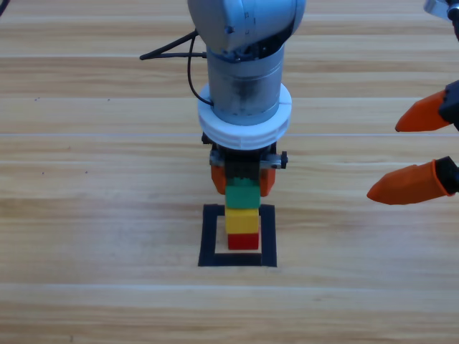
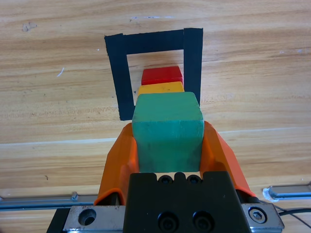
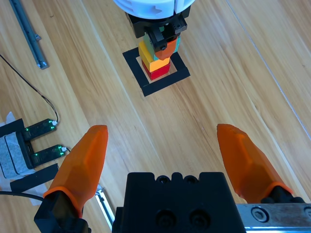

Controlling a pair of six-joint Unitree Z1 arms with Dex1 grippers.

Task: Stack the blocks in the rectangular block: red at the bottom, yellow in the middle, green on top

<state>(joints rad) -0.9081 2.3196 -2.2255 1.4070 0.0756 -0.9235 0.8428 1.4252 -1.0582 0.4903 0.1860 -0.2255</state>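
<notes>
Inside the rectangular block of black tape (image 1: 209, 236) (image 2: 154, 41) stands a column of the blocks: red (image 1: 243, 241) (image 2: 162, 75) on the table, yellow (image 1: 242, 220) (image 2: 160, 88) on it, green (image 1: 242, 196) (image 2: 167, 141) on top. My left gripper (image 1: 242, 186) (image 2: 167, 126) comes straight down over the column and is shut on the green cube, one orange jaw on each side. The green cube appears to rest on the yellow one. At the right edge my right gripper (image 1: 384, 160) (image 3: 161, 128) waits open and holds nothing; its view shows the column (image 3: 156, 73) far ahead.
Bare wooden tabletop surrounds the tape square. The right wrist view shows a metal rail (image 3: 29, 34), a small black device with green lights (image 3: 41, 141) and thin cables off to one side. Another rail (image 2: 39, 201) lies behind the left gripper.
</notes>
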